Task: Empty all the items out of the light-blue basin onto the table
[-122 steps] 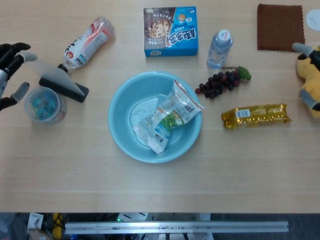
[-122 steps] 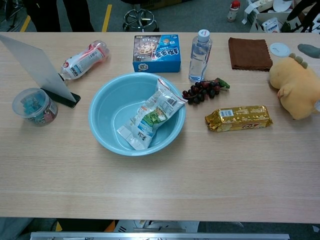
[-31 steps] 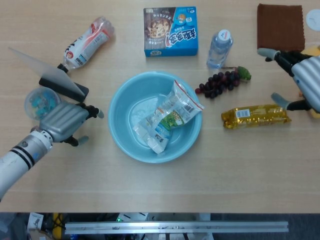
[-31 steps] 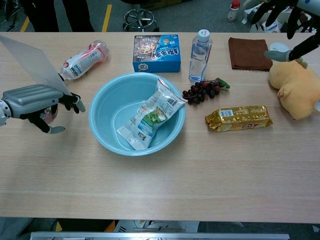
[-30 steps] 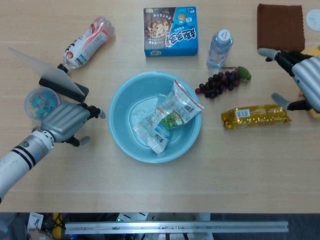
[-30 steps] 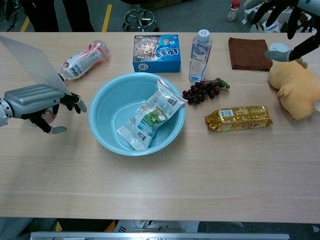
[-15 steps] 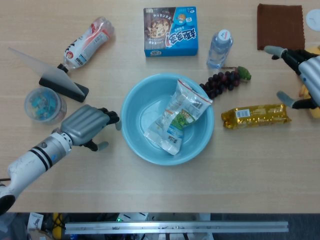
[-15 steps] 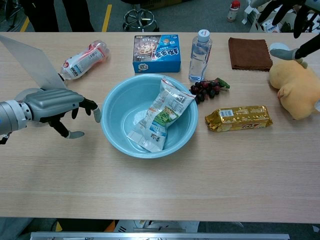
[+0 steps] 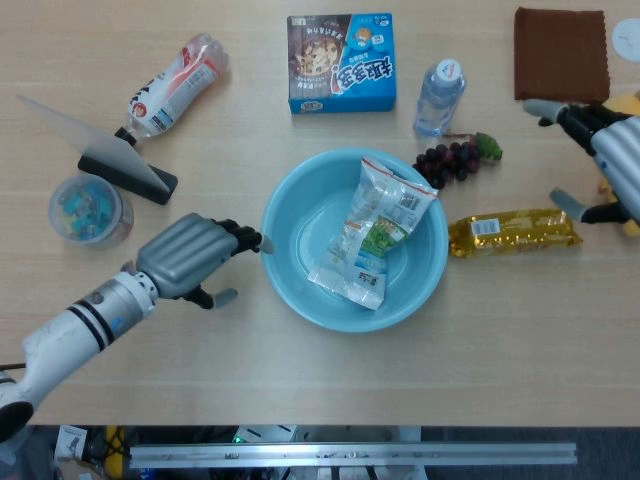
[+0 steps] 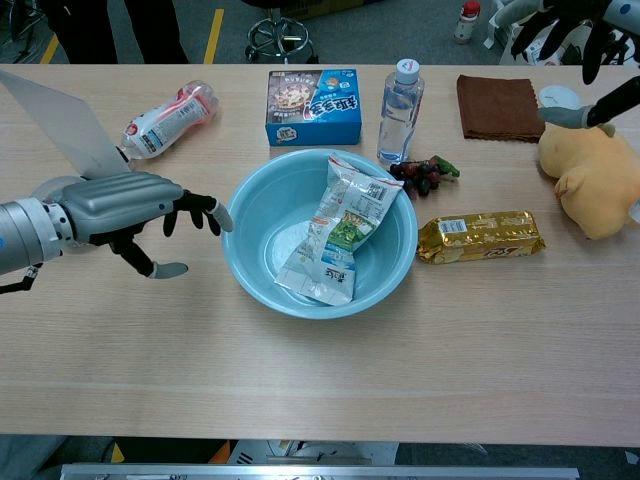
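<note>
The light-blue basin (image 9: pixel 285 275) (image 10: pixel 245 265) stands at mid-table. Inside it lies one white and green snack bag (image 9: pixel 375 235) (image 10: pixel 340 228), leaning on the far wall. My left hand (image 9: pixel 195 255) (image 10: pixel 130 210) is just left of the basin, fingers stretched out, its fingertips (image 9: pixel 252 240) touching the basin's left rim; it holds nothing. My right hand (image 9: pixel 605 155) (image 10: pixel 580 45) hovers at the far right with fingers spread, well away from the basin and holding nothing.
Grapes (image 9: pixel 455 158) and a gold packet (image 9: pixel 514 232) sit right against the basin's right side. Behind are a cookie box (image 9: pixel 341 62) and a water bottle (image 9: pixel 439 96). A brown cloth (image 9: pixel 560 53) and yellow plush (image 10: pixel 590 180) lie far right; a lying bottle (image 9: pixel 175 85), black stand (image 9: pixel 125 172) and small tub (image 9: pixel 90 210) far left.
My left hand moved right against the basin's rim, and the basin slid right with its bag, up to the grapes and gold packet. The right hand barely shifted.
</note>
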